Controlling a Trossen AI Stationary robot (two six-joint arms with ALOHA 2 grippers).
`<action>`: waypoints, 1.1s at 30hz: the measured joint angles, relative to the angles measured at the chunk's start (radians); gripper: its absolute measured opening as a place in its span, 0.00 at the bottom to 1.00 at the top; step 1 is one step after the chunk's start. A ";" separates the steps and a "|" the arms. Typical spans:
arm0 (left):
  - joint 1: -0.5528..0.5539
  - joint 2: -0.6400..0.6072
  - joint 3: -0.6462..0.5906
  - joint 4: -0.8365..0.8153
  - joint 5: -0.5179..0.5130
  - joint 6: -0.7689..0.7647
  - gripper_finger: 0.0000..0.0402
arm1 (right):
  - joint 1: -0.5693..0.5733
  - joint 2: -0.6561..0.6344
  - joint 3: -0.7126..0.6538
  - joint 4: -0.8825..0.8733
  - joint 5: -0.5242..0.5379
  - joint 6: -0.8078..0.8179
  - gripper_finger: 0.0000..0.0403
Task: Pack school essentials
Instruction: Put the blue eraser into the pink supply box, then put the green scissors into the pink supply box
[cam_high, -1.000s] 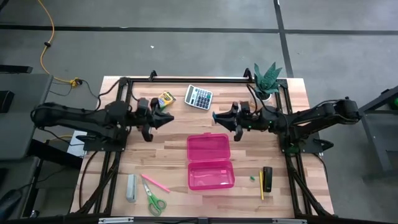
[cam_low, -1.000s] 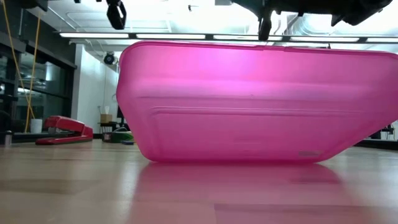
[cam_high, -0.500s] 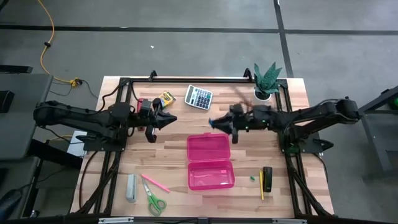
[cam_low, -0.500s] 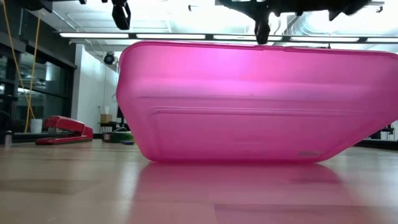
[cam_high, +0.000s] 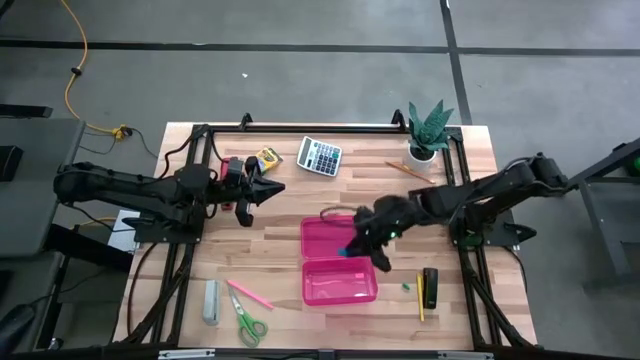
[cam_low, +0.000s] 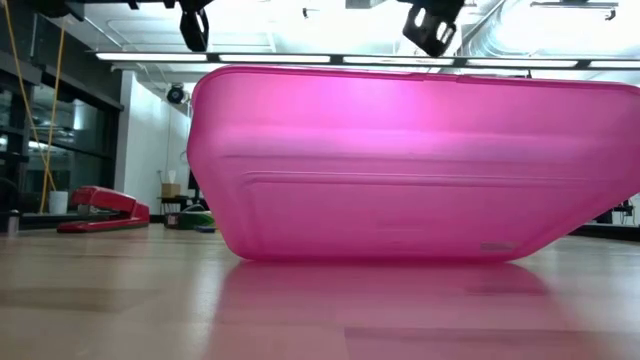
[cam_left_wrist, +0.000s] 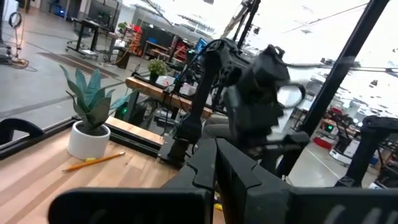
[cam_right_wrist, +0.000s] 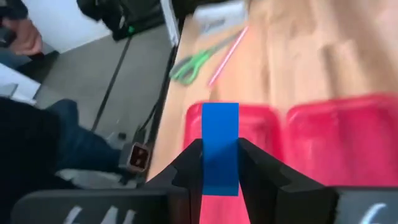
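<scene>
Right gripper (cam_right_wrist: 220, 163) pinches unlabelled blue eraser (cam_right_wrist: 220, 146) over pink case (cam_high: 338, 261).

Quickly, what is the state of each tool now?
Left tool: closed and empty.
Right tool: closed on a blue eraser, above the pink case.

You will find almost no readable text here. On the right gripper's (cam_right_wrist: 219, 163) own dark body, at the edge of its wrist view, pale marks show that may be a "6"; the rest is cut off. The calculator (cam_high: 320, 155) keys are too small to read.
</scene>
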 joint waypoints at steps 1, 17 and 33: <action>0.000 0.000 0.000 0.000 0.000 0.000 0.00 | 0.017 0.016 0.001 -0.005 0.001 0.032 0.19; 0.000 0.000 0.000 -0.008 0.050 0.061 0.00 | 0.177 0.271 0.001 -0.032 0.152 0.338 0.19; 0.000 0.000 0.000 -0.008 0.042 0.061 0.00 | 0.214 0.292 -0.001 -0.077 0.129 0.327 0.46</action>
